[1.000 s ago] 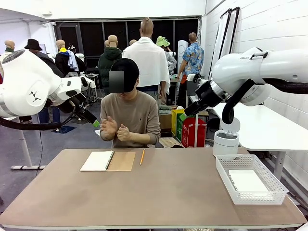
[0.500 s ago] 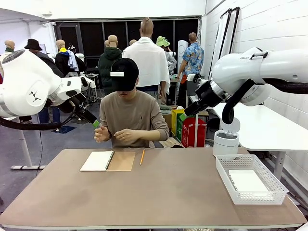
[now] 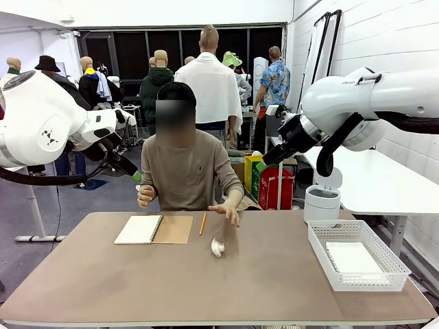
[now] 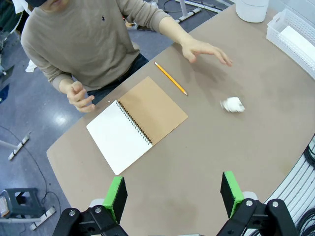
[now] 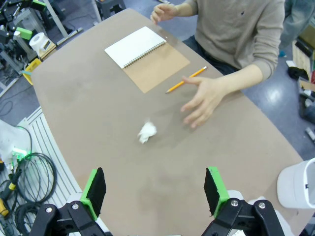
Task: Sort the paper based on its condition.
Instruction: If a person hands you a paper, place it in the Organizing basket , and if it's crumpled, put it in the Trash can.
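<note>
Bench (image 3: 137, 288) w/ crumpled paper ball (image 3: 217, 247) near its middle, lying loose, nothing touching it; landmark = that ball. Basket (image 3: 357, 277) well to robot's right of ball, w/ flat white sheet (image 3: 353, 259) inside. Beyond ball, person's open hand (image 3: 227, 210) hovers just past it, fingers spread, not touching. Pencil (image 3: 202, 223) just beside that hand, robot's left of ball; open notebook (image 3: 153, 229) further left, white page + brown cover showing. Person's other hand (image 3: 145, 196) fisted at far bench edge. White bin (image 3: 322, 203) far right of ball. Left tool (image 4: 173, 194) high over bench, fingers apart, holding nothing; right tool (image 5: 153, 192) likewise, fingers wide apart, empty
</note>
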`<act>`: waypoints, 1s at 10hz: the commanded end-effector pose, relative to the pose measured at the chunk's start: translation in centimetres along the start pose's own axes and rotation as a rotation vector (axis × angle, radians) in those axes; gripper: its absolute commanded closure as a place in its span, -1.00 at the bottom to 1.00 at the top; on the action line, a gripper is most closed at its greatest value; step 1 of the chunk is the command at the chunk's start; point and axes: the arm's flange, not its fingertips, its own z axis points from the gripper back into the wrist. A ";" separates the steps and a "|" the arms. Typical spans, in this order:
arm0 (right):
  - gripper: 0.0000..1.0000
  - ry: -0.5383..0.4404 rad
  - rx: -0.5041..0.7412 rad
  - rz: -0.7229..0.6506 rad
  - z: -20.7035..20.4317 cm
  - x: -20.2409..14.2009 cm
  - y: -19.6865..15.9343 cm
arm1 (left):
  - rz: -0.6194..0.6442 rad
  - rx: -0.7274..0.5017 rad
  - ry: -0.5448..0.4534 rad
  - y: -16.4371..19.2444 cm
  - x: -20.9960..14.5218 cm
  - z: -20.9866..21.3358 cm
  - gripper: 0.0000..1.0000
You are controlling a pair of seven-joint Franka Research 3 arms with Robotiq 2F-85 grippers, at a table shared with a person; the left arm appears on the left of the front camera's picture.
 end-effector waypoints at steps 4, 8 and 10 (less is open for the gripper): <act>-1.00 -0.001 -0.001 0.001 0.0 0.0 0.0 | -0.002 -0.006 -0.012 0.1 0.0 0.1 -1.00; -1.00 -0.001 -0.001 0.001 0.0 0.0 0.0 | -0.002 -0.006 -0.012 0.1 0.0 0.1 -1.00; -1.00 -0.001 -0.001 0.001 0.0 0.0 0.0 | -0.002 -0.006 -0.012 0.1 0.0 0.1 -1.00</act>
